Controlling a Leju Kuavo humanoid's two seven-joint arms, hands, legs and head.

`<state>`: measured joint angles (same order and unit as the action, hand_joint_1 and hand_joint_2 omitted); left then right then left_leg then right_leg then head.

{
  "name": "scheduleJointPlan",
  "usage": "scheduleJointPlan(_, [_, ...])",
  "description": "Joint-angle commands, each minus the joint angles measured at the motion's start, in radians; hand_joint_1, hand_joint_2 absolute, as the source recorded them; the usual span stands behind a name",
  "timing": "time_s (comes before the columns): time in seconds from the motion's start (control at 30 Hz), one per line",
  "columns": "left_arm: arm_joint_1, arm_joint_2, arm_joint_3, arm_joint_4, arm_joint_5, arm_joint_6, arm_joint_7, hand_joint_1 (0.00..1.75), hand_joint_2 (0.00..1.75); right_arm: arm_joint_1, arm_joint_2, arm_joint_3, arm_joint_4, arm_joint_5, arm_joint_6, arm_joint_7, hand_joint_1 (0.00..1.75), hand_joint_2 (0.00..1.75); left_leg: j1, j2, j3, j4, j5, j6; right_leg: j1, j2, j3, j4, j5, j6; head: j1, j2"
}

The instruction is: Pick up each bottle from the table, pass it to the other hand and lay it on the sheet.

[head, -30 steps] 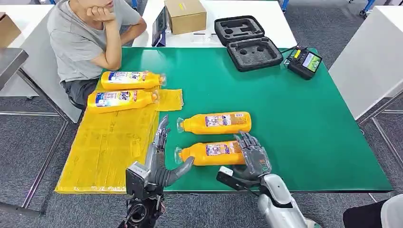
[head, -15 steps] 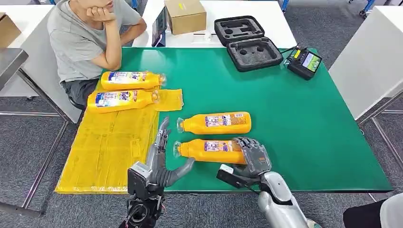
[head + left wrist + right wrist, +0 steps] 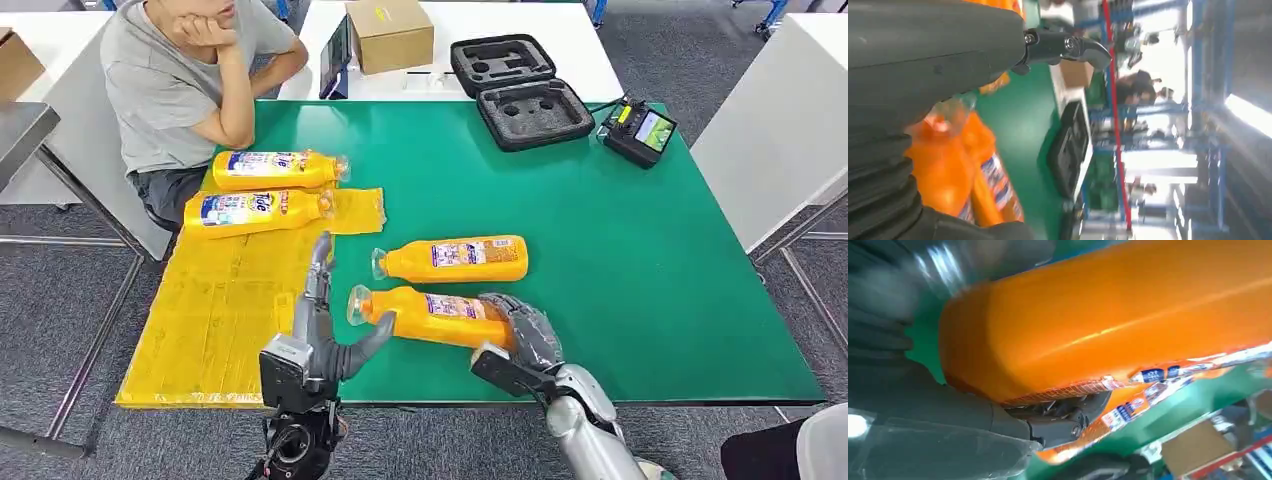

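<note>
Firmly round bottle, right robot hand.

The right hand grips the base end of a bottle, its arm entering from five o'clock. The left hand stands empty, fingers pointing toward twelve o'clock, thumb spread toward two o'clock.

The right hand hides the held bottle's base; the seated person's head is cut off.
</note>
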<state>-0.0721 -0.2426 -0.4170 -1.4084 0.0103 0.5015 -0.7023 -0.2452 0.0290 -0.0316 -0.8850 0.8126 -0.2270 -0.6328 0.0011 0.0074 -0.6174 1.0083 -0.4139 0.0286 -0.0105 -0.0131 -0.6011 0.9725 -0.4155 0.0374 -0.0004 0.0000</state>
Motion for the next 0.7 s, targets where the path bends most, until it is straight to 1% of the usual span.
scheduleJointPlan(0.03, [-0.006,0.011,0.016,-0.080,-0.014,0.174,0.004,0.00,1.75,0.029,0.052,-0.066,-0.013,-0.086,0.032,-0.038,1.75,1.75,0.000,-0.001,0.002,0.000,-0.001,-0.001,0.000,0.000,0.002,0.000,-0.001,-0.001,0.000,0.000])
scheduleJointPlan(0.07, [-0.001,0.014,0.021,-0.097,-0.021,0.197,0.004,0.00,1.75,0.030,0.054,-0.072,-0.020,-0.102,0.038,-0.043,1.75,1.75,0.001,0.000,0.004,0.000,-0.002,-0.002,0.001,0.001,0.003,0.000,-0.002,-0.002,0.000,0.000])
scheduleJointPlan(0.13, [0.026,-0.017,0.085,-0.172,-0.084,0.197,0.004,0.00,1.75,0.026,0.055,-0.078,-0.018,-0.116,0.041,-0.044,1.75,1.75,0.001,0.000,0.001,0.000,-0.001,-0.001,0.000,0.001,0.001,0.000,-0.001,-0.001,0.000,0.000])
scheduleJointPlan(0.17, [0.026,-0.017,0.085,-0.172,-0.084,0.197,0.004,0.00,1.75,0.026,0.055,-0.078,-0.018,-0.116,0.041,-0.044,1.75,1.75,0.000,0.001,0.000,0.000,-0.001,-0.001,0.000,0.002,0.000,0.000,-0.001,-0.001,0.000,0.000])
scheduleJointPlan(0.2, [0.045,-0.026,0.105,-0.221,-0.078,0.197,0.004,0.00,1.75,0.023,0.056,-0.084,-0.009,-0.127,0.037,-0.049,1.75,1.75,0.001,0.001,0.001,0.001,-0.002,-0.001,0.000,0.002,0.001,0.001,-0.001,-0.001,0.000,0.000])
scheduleJointPlan(0.27, [0.049,-0.021,0.099,-0.218,-0.058,0.197,0.004,0.00,1.75,0.023,0.057,-0.087,-0.007,-0.134,0.035,-0.053,1.75,1.75,0.001,0.001,0.002,0.000,-0.002,-0.002,0.000,0.002,0.002,0.000,-0.002,-0.001,0.000,0.000])
scheduleJointPlan(0.3, [0.070,0.011,0.082,-0.204,0.032,0.175,0.004,0.00,1.75,0.031,0.058,-0.100,-0.008,-0.157,0.031,-0.065,1.75,1.75,0.000,0.001,0.001,0.000,-0.001,-0.001,0.000,0.002,0.001,0.000,-0.001,-0.001,0.000,0.000])
scheduleJointPlan(0.33, [0.063,-0.008,0.097,-0.166,0.051,0.140,0.004,0.00,1.75,0.041,0.057,-0.097,-0.020,-0.170,0.023,-0.065,1.75,1.75,0.000,0.001,0.002,-0.001,-0.001,-0.001,0.000,0.002,0.002,-0.001,-0.001,-0.001,0.000,0.000])
scheduleJointPlan(0.37, [0.063,-0.008,0.097,-0.166,0.051,0.140,0.004,0.00,1.75,0.041,0.057,-0.097,-0.020,-0.170,0.023,-0.065,1.75,1.75,0.000,0.001,0.004,-0.002,-0.002,-0.002,0.000,0.002,0.005,-0.001,-0.002,-0.001,0.000,0.000])
scheduleJointPlan(0.5, [0.063,-0.008,0.097,-0.166,0.051,0.140,0.004,0.00,1.75,0.041,0.057,-0.097,-0.020,-0.170,0.023,-0.065,1.75,1.75,0.000,-0.001,-0.002,-0.001,0.000,-0.001,0.000,0.000,-0.001,-0.001,0.000,-0.001,0.000,0.000])
scheduleJointPlan(0.53, [0.063,-0.008,0.097,-0.166,0.051,0.140,0.004,0.00,1.75,0.041,0.057,-0.097,-0.020,-0.170,0.023,-0.065,1.75,1.75,-0.001,0.000,0.001,-0.001,-0.002,-0.001,-0.001,0.001,0.002,0.000,-0.002,-0.001,0.000,0.000])
scheduleJointPlan(0.67, [0.063,-0.008,0.097,-0.166,0.051,0.140,0.004,0.00,1.75,0.041,0.057,-0.097,-0.020,-0.170,0.023,-0.065,1.75,1.75,0.000,-0.001,0.000,0.000,-0.001,-0.001,0.000,0.000,0.000,0.000,-0.001,-0.001,0.000,0.000])
scheduleJointPlan(0.7, [0.076,-0.020,0.122,-0.139,0.074,0.088,0.004,0.00,1.75,0.063,0.057,-0.094,-0.057,-0.196,0.016,-0.065,1.75,1.75,0.000,-0.001,-0.001,-0.001,-0.001,-0.001,0.000,0.000,0.000,0.000,-0.001,-0.001,0.000,0.000])
